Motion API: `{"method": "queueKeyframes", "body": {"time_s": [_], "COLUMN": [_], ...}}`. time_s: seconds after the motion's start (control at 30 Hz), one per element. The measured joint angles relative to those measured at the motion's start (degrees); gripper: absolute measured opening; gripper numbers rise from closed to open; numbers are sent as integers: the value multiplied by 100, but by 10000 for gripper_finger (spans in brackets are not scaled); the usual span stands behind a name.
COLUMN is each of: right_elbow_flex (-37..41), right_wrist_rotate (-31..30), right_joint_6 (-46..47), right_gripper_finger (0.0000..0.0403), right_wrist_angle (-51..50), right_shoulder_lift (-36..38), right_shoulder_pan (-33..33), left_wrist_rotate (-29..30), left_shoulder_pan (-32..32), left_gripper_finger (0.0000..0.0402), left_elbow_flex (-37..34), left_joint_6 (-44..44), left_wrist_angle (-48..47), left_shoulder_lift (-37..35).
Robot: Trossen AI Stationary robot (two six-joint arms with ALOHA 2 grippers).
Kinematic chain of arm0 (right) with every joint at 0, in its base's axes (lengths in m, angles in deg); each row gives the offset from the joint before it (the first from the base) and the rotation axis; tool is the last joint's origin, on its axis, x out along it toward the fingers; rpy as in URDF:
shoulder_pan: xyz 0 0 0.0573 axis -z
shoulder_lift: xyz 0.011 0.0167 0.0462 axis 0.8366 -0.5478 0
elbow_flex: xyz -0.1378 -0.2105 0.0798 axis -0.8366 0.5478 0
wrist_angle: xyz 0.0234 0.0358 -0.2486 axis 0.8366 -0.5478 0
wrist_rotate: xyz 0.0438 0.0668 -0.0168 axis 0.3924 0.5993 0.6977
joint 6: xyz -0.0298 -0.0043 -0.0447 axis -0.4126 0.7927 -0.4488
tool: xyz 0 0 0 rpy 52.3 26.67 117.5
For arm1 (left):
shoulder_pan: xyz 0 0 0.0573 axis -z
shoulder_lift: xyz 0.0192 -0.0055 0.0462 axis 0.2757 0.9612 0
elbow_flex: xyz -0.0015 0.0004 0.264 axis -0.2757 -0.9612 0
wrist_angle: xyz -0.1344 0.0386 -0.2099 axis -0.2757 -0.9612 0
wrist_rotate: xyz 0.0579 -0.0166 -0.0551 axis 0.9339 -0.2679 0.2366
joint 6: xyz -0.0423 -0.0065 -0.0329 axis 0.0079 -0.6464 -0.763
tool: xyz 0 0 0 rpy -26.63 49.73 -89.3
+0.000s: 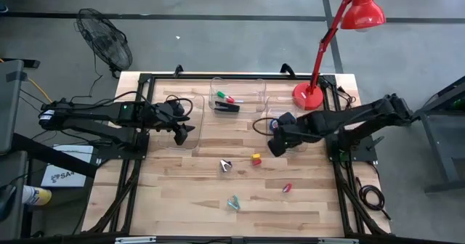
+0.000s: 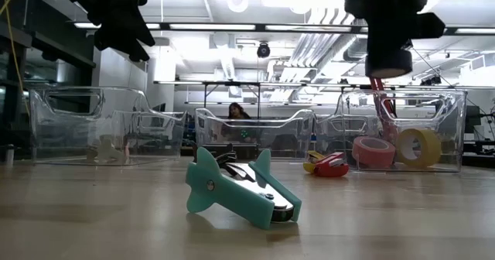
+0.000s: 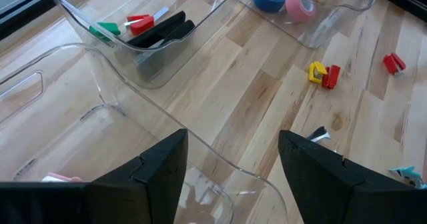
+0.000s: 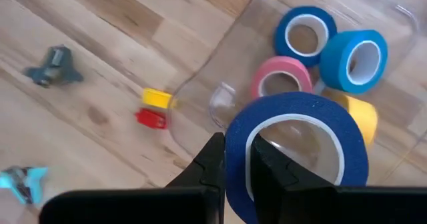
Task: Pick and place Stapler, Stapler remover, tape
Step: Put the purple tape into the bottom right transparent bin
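Note:
My right gripper [image 1: 279, 145] hangs over the near-left corner of the right clear bin [image 1: 270, 102], shut on a dark blue tape roll [image 4: 300, 105]. Blue [image 4: 303, 31], teal-blue [image 4: 353, 54], pink [image 4: 280, 81] and yellow [image 4: 363, 117] rolls lie in that bin. The black stapler [image 1: 227, 107] lies in the middle bin [image 1: 215, 84] beside green and red items. My left gripper [image 1: 183, 133] is open above the left clear bin [image 1: 161, 102], touching nothing. Staple removers lie on the wood: teal [image 1: 233, 202], red [image 1: 287, 188], yellow-and-red [image 1: 256, 157], black-and-white [image 1: 225, 165]. My right gripper holds the dark blue tape roll by its ring wall [image 4: 237, 159], one finger inside the open centre and one outside. The fingers come from above, pointing down. The roll is lifted clear, lying roughly flat with its opening upward, over the bin's corner.
A red desk lamp stands with its base [image 1: 309, 95] at the far right of the table, close behind the right bin. Open wood lies between the bins and the near edge, dotted with the staple removers. A fan [image 1: 105, 41] stands on the floor beyond the far-left corner.

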State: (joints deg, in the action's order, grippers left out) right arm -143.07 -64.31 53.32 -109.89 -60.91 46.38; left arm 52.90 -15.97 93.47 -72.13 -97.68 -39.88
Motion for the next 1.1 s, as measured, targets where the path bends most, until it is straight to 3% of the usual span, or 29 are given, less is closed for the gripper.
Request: {"method": "queueKeyframes", "body": {"time_s": [0.5,0.77,1.1], "right_elbow_flex": [2,4,4], "right_wrist_rotate": [1059,1073,1047], "right_joint_6": [-686,-897,-1046], "right_gripper_finger": [34,41,53], "right_wrist_angle": [-269,-245,-206], "right_shoulder_lift": [-1019,-1547,-1686], "right_shoulder_pan": [827,1000,1081], "left_wrist_rotate": [-4,-17,-15], "left_shoulder_pan": [-1,0,0], "left_gripper_finger": [230,230,230], "left_elbow_flex": [0,0,0], "left_joint_6": [-5,-5,-5], "left_wrist_angle": [0,-2,-4], "left_shoulder_lift": [0,0,0]}}
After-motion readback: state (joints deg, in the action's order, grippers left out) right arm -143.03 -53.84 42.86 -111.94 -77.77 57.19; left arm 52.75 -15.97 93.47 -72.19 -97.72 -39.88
